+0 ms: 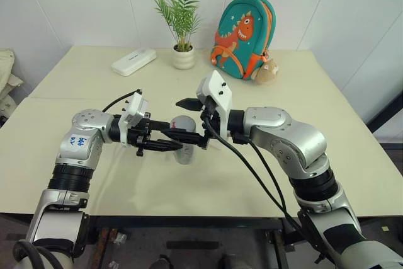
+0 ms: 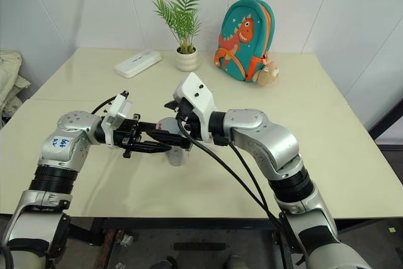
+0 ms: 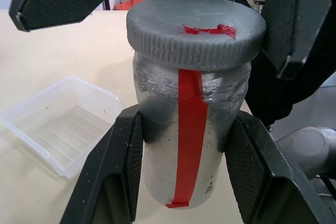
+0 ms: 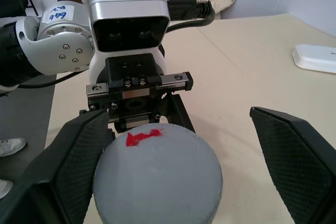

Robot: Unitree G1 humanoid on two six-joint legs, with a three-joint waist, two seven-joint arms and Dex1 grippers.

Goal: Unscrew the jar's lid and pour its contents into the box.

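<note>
The jar [image 3: 191,150] is pinched upright above the counter [image 1: 94,174] by the left end effector [image 3: 184,182]. Its lid [image 4: 157,179] is straddled by the right end effector [image 4: 184,182], whose fingers are spread wide, one on each side, not yet seen to touch. The box [image 3: 58,124] is seen lying just beside the jar.

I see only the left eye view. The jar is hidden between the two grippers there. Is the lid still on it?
Observer: Yes. In the left wrist view the lid sits on the jar, with a red mark on top.
Operator: Does the left gripper hold the jar?
Observer: Yes, the left gripper is shut on the jar's body, one finger on each side.
Operator: And the right gripper, is it on the lid?
Observer: The right gripper is open; its fingers stand on either side of the lid.
Operator: Where is the box?
Observer: The clear box lies on the table beside the jar.
</note>
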